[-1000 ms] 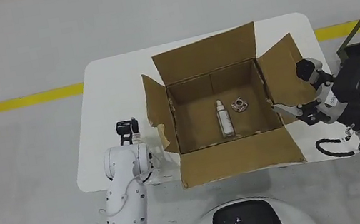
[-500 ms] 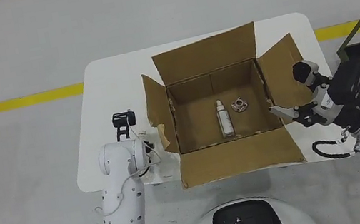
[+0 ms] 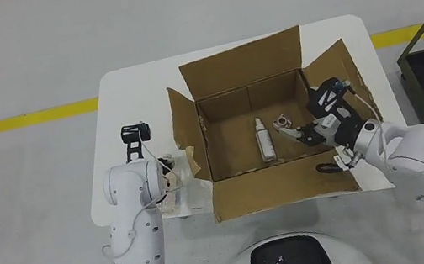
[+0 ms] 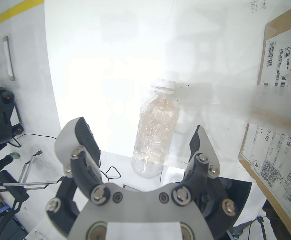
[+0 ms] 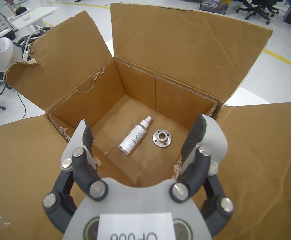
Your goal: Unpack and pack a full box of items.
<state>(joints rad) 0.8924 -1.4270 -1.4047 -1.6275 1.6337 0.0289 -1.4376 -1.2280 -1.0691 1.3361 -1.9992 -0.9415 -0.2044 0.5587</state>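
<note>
At the left, the left hand (image 4: 141,131) hung over the near left part of the bench (image 4: 102,56) with its fingers spread apart and gripping nothing. A clear bottle (image 4: 156,131) appeared to lie on its side between them, touching neither pad, its base close to the bench edge and its cap pointing inward. The bottle was already out of the box (image 3: 252,95), just beside the box's left flap. A closure taken off centre could roll or squeeze out this round, smooth body, and so close to the edge it could go off the bench. The adjacent flap could also catch a finger. The box stood at the bench centre with all four flaps folded outward. On its floor lay a white spray bottle (image 5: 136,136) and, just beside it to the right, a flat metal flange (image 5: 161,138). Both were still to be unpacked. At the right, the right hand (image 5: 144,126) hung above the right part of the box opening, fingers likewise apart and empty. The flange was judged the harder pick, because it is low and flat, so the pads could strike the cardboard floor or slip off its rim. A descent near the torn right wall could snag the cardboard, shift the box or knock the spray bottle.
</note>
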